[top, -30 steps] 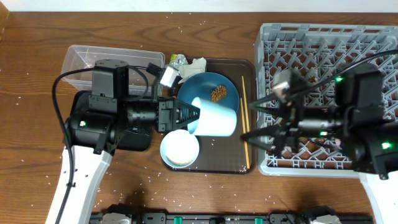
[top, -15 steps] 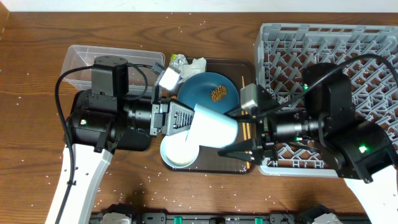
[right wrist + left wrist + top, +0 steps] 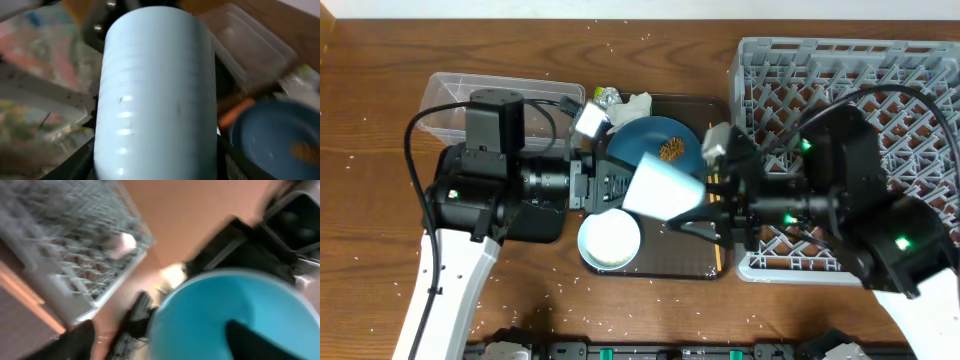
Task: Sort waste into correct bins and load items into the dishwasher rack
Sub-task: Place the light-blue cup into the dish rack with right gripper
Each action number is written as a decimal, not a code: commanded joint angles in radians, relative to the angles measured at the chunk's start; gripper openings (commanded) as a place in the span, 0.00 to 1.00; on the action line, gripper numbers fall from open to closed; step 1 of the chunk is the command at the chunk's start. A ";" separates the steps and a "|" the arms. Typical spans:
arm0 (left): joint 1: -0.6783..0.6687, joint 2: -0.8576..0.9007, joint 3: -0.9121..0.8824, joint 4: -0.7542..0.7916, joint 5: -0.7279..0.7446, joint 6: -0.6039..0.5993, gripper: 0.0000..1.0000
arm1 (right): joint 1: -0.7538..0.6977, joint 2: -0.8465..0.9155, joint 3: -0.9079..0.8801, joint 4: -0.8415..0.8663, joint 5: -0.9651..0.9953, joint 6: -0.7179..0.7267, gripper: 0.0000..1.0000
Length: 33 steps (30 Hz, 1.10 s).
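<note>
The light-blue cup (image 3: 665,190) hangs tilted in the air over the brown tray, between my two grippers. My right gripper (image 3: 705,205) is shut on its outside; in the right wrist view the cup (image 3: 157,100) fills the space between both fingers. My left gripper (image 3: 615,185) stands open at the cup's mouth. In the left wrist view one finger sits inside the cup (image 3: 235,310) and the other is far out to the left. The dark-blue plate (image 3: 655,135) carries a brown food lump (image 3: 672,150). The white bowl (image 3: 610,240) lies just below the cup.
The grey dishwasher rack (image 3: 850,70) fills the right side, partly under my right arm. The clear tub (image 3: 450,95) and black tub (image 3: 535,225) are at left. Chopsticks (image 3: 709,155) lie on the brown tray (image 3: 670,262). Crumpled paper (image 3: 638,102) and a wrapper (image 3: 608,96) sit behind the plate.
My right gripper came left from the rack and closed round the cup. My left gripper, which was shut on the cup, has opened.
</note>
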 commanded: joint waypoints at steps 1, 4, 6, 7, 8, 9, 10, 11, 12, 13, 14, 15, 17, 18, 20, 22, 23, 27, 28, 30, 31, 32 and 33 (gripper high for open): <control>-0.008 -0.006 0.013 -0.008 -0.161 0.008 1.00 | -0.098 -0.047 0.006 -0.047 0.204 0.150 0.47; -0.008 -0.006 0.013 -0.026 -0.201 0.008 0.98 | -0.214 -0.079 0.006 -0.134 0.267 0.163 0.51; -0.008 -0.006 0.013 -0.050 -0.226 0.008 0.98 | -0.294 -0.092 0.006 -0.185 0.331 0.163 0.52; -0.008 -0.006 0.013 -0.069 -0.246 0.008 0.98 | -0.348 -0.095 0.006 -0.216 0.386 0.172 0.52; -0.008 -0.006 0.013 -0.088 -0.266 0.008 0.98 | -0.390 -0.095 0.006 -0.240 0.430 0.182 0.52; -0.008 -0.006 0.013 -0.105 -0.281 0.008 0.98 | -0.426 -0.095 0.006 -0.257 0.464 0.188 0.52; -0.008 -0.006 0.013 -0.122 -0.298 0.008 0.98 | -0.464 -0.095 0.006 -0.276 0.499 0.188 0.53; -0.008 -0.006 0.013 -0.138 -0.311 0.008 0.98 | -0.507 -0.089 0.005 -0.295 0.541 0.189 0.54; -0.008 -0.006 0.013 -0.153 -0.323 0.008 0.98 | -0.546 -0.082 0.005 -0.311 0.584 0.201 0.55; -0.008 -0.006 0.013 -0.160 -0.326 0.008 0.98 | -0.583 -0.073 0.005 -0.326 0.623 0.216 0.55; -0.008 -0.006 0.013 -0.164 -0.326 0.008 0.98 | -0.610 -0.065 0.005 -0.338 0.645 0.225 0.56; -0.008 -0.006 0.013 -0.167 -0.326 0.008 0.98 | -0.643 -0.053 0.005 -0.357 0.668 0.240 0.56; -0.008 -0.006 0.013 -0.168 -0.326 0.008 0.98 | -0.695 -0.028 0.005 -0.396 0.705 0.274 0.56; -0.008 -0.006 0.013 -0.172 -0.326 0.008 0.98 | -0.714 -0.014 0.005 -0.412 0.714 0.279 0.56; -0.008 -0.006 0.013 -0.182 -0.326 0.008 0.98 | -0.745 0.016 0.005 -0.443 0.719 0.278 0.57; -0.008 -0.006 0.013 -0.185 -0.326 0.008 0.98 | -0.768 0.056 0.005 -0.473 0.720 0.278 0.56; -0.008 -0.006 0.013 -0.185 -0.326 0.008 0.98 | -0.774 0.080 0.005 -0.486 0.727 0.278 0.56; -0.008 -0.006 0.013 -0.187 -0.326 0.008 0.98 | -0.779 0.174 0.005 -0.509 0.765 0.278 0.55; -0.008 -0.006 0.013 -0.189 -0.326 0.008 0.98 | -0.779 0.199 0.005 -0.512 0.768 0.278 0.54; -0.008 -0.006 0.013 -0.196 -0.326 0.008 0.98 | -0.779 0.241 0.005 -0.513 0.767 0.278 0.54; -0.008 -0.006 0.013 -0.199 -0.326 0.008 0.98 | -0.779 0.258 0.005 -0.511 0.749 0.278 0.54; -0.008 -0.006 0.013 -0.201 -0.326 0.008 0.98 | -0.778 0.273 0.005 -0.509 0.719 0.271 0.55; -0.008 -0.006 0.013 -0.201 -0.326 0.008 0.98 | -0.778 0.286 0.005 -0.509 0.676 0.251 0.55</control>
